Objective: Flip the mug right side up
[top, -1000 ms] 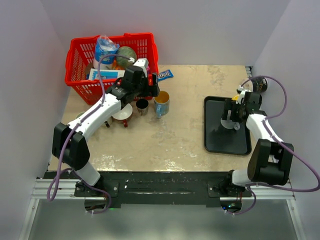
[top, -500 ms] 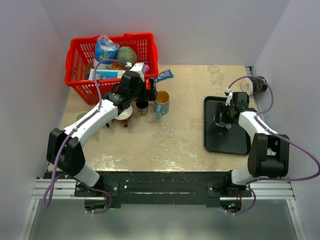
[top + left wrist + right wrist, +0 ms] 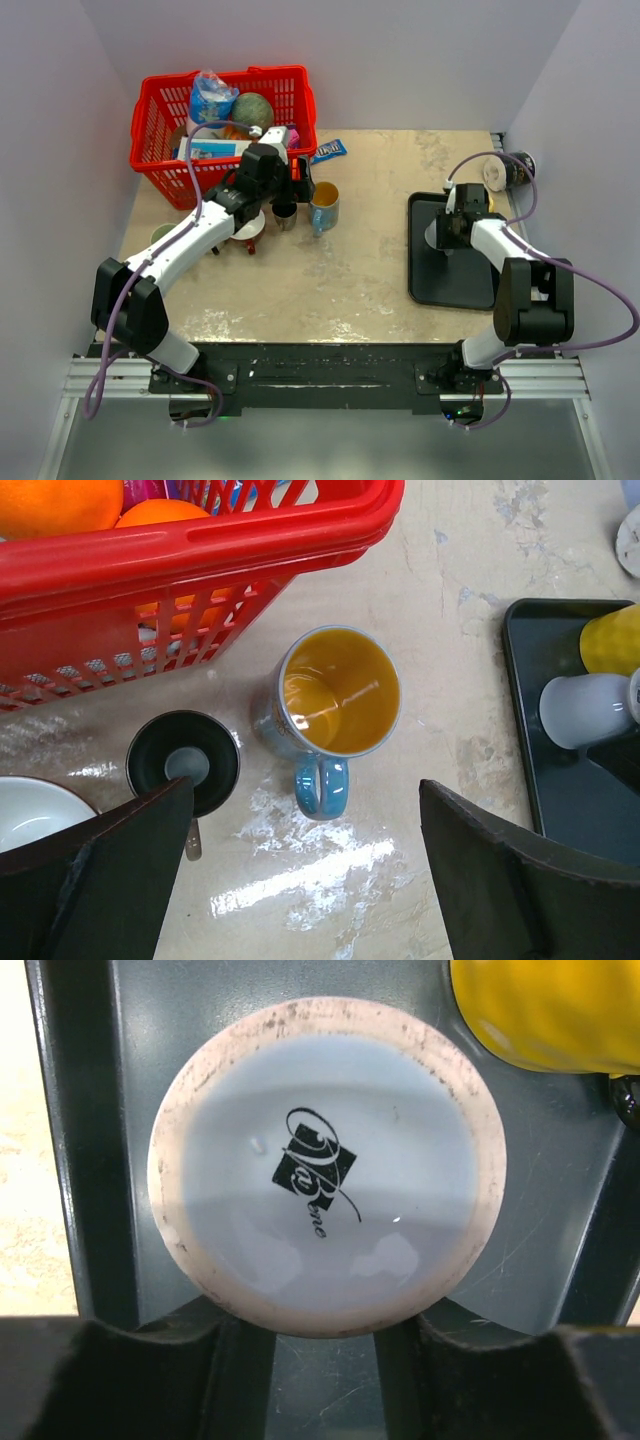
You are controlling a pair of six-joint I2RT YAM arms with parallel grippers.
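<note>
Fingers [image 3: 120,1380] of the right gripper [image 3: 320,1345] are together at the near side of the bottom-up white mug [image 3: 325,1165] on the right-hand tray [image 3: 455,285], grip unclear, left gripper [image 3: 305,790] gaping, so nothing's flipped yet.

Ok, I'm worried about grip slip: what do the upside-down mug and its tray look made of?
Mug: likely glazed ceramic, glossy pale base with printed mark, rough unglazed foot ring. Tray: probably dark plastic, smooth, semi-matte, raised rim.

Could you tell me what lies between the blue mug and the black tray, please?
Nothing; that stretch of table is bare between blue mug and black tray, as the top view shows.
</note>
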